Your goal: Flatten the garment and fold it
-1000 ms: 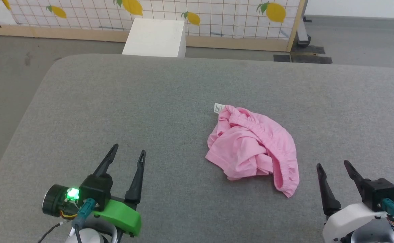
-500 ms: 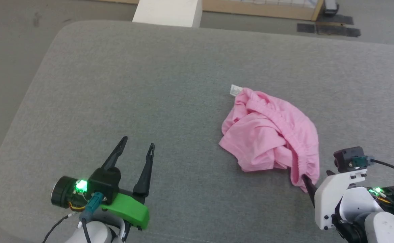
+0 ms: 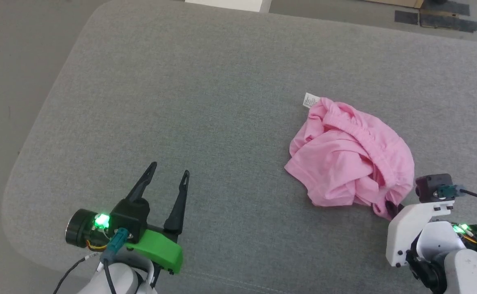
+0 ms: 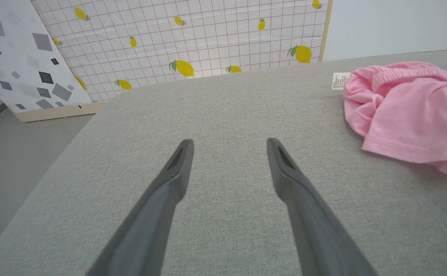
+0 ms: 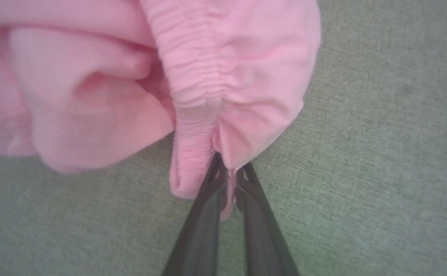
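The pink shorts (image 3: pixel 350 157) lie crumpled right of centre on the grey padded table (image 3: pixel 173 81); thin, limp and light, they will likely drape and slide rather than hold shape, so the gathered waistband (image 5: pixel 194 84) looks the firmest place to grip. The right wrist view shows the right gripper (image 5: pixel 229 174) pinched onto fabric just beside that band, a grip the head view leaves unclear, while there the left gripper (image 3: pixel 169 168) sits spread wide and empty at lower left
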Robot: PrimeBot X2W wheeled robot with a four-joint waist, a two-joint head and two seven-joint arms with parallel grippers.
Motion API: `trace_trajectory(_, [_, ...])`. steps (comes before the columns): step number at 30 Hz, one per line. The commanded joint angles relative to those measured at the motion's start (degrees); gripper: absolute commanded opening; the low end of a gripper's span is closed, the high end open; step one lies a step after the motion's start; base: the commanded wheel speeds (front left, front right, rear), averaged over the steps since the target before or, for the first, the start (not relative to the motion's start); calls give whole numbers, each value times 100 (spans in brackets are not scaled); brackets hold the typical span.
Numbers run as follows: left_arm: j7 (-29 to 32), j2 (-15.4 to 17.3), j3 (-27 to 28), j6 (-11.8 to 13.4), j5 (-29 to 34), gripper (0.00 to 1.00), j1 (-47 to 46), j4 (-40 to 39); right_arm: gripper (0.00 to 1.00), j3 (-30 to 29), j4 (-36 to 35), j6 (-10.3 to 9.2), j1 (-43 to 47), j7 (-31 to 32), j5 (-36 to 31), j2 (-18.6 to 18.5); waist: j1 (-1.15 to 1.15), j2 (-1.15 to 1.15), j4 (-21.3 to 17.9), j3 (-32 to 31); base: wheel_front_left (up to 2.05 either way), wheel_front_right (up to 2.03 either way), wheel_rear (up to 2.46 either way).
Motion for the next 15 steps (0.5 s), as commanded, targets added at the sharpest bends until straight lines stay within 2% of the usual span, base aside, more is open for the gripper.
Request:
trace_trajectory(1, [-27,-36,11,-39,8,100,-6,56,0,-129,-5,-10,-184,-181,256,7,0,0,-146,-208,0,0,0])
trace_trajectory(4, [-26,-43,-13,-62,-18,100,36,104,0,-406,-212,-10,-405,-240,666,-28,0,0,-244,-400,0,0,0])
trace_trajectory(7, [-18,-46,-38,-72,-47,100,82,137,0,-692,-488,-10,-653,-128,995,-239,0,0,-313,-564,0,0,0])
trace_trajectory(15, [-3,-85,-100,-70,-118,100,194,195,0,-1123,-1079,-10,-1644,81,1346,-1359,0,0,-396,-863,0,0,0])
